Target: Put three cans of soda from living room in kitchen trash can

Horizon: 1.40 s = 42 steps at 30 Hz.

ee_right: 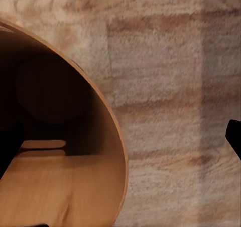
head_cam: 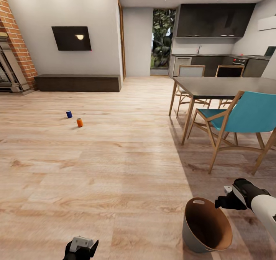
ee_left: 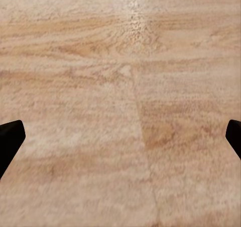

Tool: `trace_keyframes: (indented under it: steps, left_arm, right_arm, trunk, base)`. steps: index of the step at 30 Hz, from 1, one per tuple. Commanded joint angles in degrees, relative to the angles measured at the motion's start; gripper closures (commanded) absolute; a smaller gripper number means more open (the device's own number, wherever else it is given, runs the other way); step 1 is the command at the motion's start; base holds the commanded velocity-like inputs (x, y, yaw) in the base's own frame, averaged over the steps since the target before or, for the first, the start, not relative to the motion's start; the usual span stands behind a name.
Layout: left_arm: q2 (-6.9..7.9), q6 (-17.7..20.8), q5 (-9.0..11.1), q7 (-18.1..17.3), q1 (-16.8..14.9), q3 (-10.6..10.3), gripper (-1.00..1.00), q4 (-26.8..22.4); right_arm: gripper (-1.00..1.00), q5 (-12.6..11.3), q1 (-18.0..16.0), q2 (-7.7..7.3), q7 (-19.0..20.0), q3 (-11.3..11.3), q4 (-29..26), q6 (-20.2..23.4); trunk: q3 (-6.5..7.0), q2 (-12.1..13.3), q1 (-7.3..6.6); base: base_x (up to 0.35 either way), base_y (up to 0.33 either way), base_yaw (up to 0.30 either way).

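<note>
Head view, tash can upright, right pincer beside rim

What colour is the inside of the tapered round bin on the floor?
Brown inside the pale grey-beige bin, clearest in the head view.

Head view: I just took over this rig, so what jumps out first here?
The tash can stands upright on the wood floor just ahead of the robot, its brown inside facing up, with the right hand close beside its rim. Farther off to the left, a blue can and an orange can stand on the floor. A teal chair sits at the dining table on the right.
</note>
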Motion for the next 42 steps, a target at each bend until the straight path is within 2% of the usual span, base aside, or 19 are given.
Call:
trace_keyframes:
  steps: [1, 28, 34, 42]
  left_arm:
    - [0.0, 0.0, 0.0, 0.0, 0.0, 0.0, -1.0, 0.0]
    - [0.0, 0.0, -0.1, 0.1, 0.0, 0.1, -1.0, 0.1]
    - [0.0, 0.0, -0.1, 0.1, 0.0, 0.0, -1.0, 0.1]
    - [0.0, -0.1, -0.1, 0.1, 0.0, 0.0, -1.0, 0.1]
  right_arm:
    - [-1.0, 0.0, 0.0, 0.01, 0.0, 0.0, 0.0, 0.0]
    - [-1.0, 0.1, 0.2, 0.51, 0.0, 0.0, -0.1, 0.0]
    - [-1.0, 0.9, 0.2, 0.62, 0.0, 0.0, 0.0, -1.1]
    - [-1.0, 2.3, 0.2, 0.86, 0.0, -0.1, 0.4, -2.6]
  trunk:
    - [0.0, 0.0, 0.0]
    - [-5.76, -0.3, 0.67]
    - [-7.09, -0.4, 0.82]
    - [-7.09, -0.4, 0.82]
  base:
    - [0.011, 0.0, 0.0]
    - [0.001, 0.0, 0.0]
    - [0.0, 0.0, 0.0]
    - [0.0, 0.0, 0.0]
